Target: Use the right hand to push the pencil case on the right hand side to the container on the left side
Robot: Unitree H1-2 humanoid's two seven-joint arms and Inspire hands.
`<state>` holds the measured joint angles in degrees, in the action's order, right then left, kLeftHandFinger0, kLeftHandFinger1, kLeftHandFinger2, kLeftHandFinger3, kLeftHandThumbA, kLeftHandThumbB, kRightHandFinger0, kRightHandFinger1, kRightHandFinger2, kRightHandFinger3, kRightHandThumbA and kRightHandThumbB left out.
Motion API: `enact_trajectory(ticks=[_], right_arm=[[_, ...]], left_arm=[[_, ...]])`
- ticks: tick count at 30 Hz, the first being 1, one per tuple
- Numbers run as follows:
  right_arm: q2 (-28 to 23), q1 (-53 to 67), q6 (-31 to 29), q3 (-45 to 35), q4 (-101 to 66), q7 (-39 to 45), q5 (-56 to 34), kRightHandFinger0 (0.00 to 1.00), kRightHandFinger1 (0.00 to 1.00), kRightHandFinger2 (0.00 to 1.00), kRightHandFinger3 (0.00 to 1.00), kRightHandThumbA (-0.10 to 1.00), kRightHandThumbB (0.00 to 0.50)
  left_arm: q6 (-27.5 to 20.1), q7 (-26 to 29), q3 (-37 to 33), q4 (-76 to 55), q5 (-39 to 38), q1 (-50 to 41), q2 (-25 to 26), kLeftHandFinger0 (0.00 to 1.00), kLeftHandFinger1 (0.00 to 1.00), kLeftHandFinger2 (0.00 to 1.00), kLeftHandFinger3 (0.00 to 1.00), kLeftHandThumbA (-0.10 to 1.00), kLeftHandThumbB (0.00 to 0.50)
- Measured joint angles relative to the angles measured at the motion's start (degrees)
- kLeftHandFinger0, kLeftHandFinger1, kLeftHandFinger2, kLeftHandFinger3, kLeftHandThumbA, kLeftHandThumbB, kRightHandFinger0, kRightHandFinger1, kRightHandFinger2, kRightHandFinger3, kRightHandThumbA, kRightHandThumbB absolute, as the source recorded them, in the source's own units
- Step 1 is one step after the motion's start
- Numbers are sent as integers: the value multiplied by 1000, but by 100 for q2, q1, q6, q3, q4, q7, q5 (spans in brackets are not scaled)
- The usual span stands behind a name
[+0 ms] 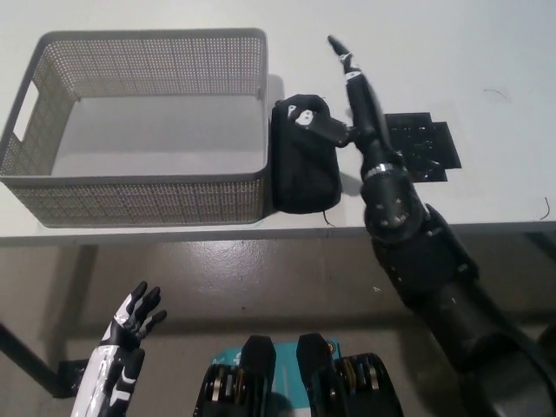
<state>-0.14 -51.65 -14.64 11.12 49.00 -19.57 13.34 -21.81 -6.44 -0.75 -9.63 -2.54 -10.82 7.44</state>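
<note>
The soft black fabric pencil case [305,165] lies on the white table [486,52], pressed against the right wall of the grey perforated plastic basket [148,187], outside it. Black on black makes its outline hard to read where the robot's hand overlaps it, and its upper right corner is covered by part of that hand. Its long axis runs from the table's near edge toward the far side, parallel to the basket wall, with the rounded near end close to the table edge.

The black right hand [352,109] sits just to the right of the case, at its far end. The fingers [346,57] are stretched out straight, pointing away from the robot past the case, while a shorter part with a white mark hovers above the case's far end. The hand is spread and grasps nothing; it is lifting away from the case.

Behind the forearm a flat black square patch [426,148] lies on the table, partly hidden by the arm.

The white left hand [130,326] hangs below the table edge at the lower left, fingers spread, empty.
</note>
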Motion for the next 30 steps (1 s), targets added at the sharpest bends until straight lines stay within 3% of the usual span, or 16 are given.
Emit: enact_trajectory(ticks=[2, 5, 7, 10, 13, 19, 22, 26, 29, 30], right_arm=[[-37, 321, 30, -57, -518, 50, -37, 1000, 1000, 1000, 1000, 1000, 497], [-100, 782, 75, -101, -1199, 139, -100, 1000, 1000, 1000, 1000, 1000, 474], [-144, 1086, 115, -111, -1593, 182, -139, 1000, 1000, 1000, 1000, 1000, 401], [-231, 1561, 163, -113, -2245, 249, -197, 1000, 1000, 1000, 1000, 1000, 408], [-317, 2046, 203, -118, -2853, 287, -209, 1000, 1000, 1000, 1000, 1000, 451], [-507, 3134, 229, -129, -4085, 369, -269, 1000, 1000, 1000, 1000, 1000, 411], [-649, 3777, 224, -135, -4795, 429, -365, 1000, 1000, 1000, 1000, 1000, 362], [-881, 4547, 177, -149, -5557, 527, -442, 1000, 1000, 1000, 1000, 1000, 377], [-1150, 5311, -35, -162, -6212, 663, -543, 1000, 1000, 1000, 1000, 1000, 407], [-1246, 5576, -148, -161, -6341, 728, -600, 1000, 1000, 1000, 1000, 1000, 391]], left_arm=[[3, 0, 0, 4, -3, 0, -1, 1000, 1000, 1000, 1000, 876, 289], [16, 0, 1, 7, -3, 0, -1, 1000, 1000, 1000, 1000, 874, 263], [23, 1, 2, 15, -3, 1, -1, 1000, 1000, 1000, 1000, 884, 267], [33, 1, 3, 24, -1, 2, -1, 1000, 1000, 1000, 1000, 899, 255], [40, 2, 5, 31, 0, 10, -3, 996, 1000, 1000, 1000, 911, 252], [46, 2, 8, 34, 3, 32, -1, 1000, 1000, 1000, 1000, 914, 195], [48, 2, 11, 35, 2, 67, 0, 1000, 1000, 1000, 1000, 918, 200], [49, 0, 32, 34, 1, 120, 19, 1000, 1000, 1000, 1000, 912, 194], [48, -5, 83, 36, -11, 242, 94, 1000, 1000, 1000, 1000, 898, 215], [48, -7, 131, 38, -32, 309, 153, 1000, 1000, 1000, 1000, 891, 224]])
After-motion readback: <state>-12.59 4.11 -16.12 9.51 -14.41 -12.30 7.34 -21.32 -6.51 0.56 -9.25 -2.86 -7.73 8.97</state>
